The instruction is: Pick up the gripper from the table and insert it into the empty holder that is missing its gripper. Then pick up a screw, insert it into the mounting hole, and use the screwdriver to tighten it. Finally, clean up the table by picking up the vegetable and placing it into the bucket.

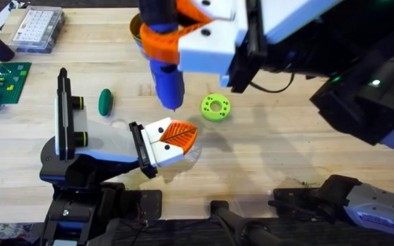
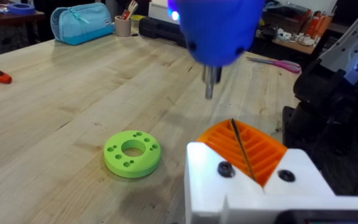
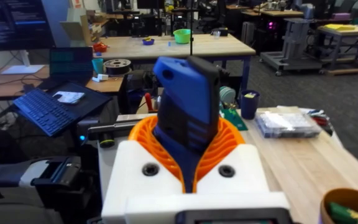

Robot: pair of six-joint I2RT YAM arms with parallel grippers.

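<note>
Blue cylindrical powered screwdriver [image 1: 165, 65] clamped in my right gripper [image 1: 183, 34]; left gripper [image 1: 176, 137] pinched shut, empty. Risk: thin bit skating off, missing hole.

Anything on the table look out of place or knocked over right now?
Nothing spilled or damaged. The vegetable lies loose on the table, not yet in the bucket. The right tool holds the screwdriver bit-down.

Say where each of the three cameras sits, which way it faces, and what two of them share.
Overhead: above the bases, looking down on the table; both arms show.
Left wrist: low over the table, facing the lime-green disc and the bit above; its own left gripper, jaws shut.
Right wrist: looks back into the room; its own right gripper clamps the screwdriver.
Shared: overhead and left wrist both show the disc.
</note>
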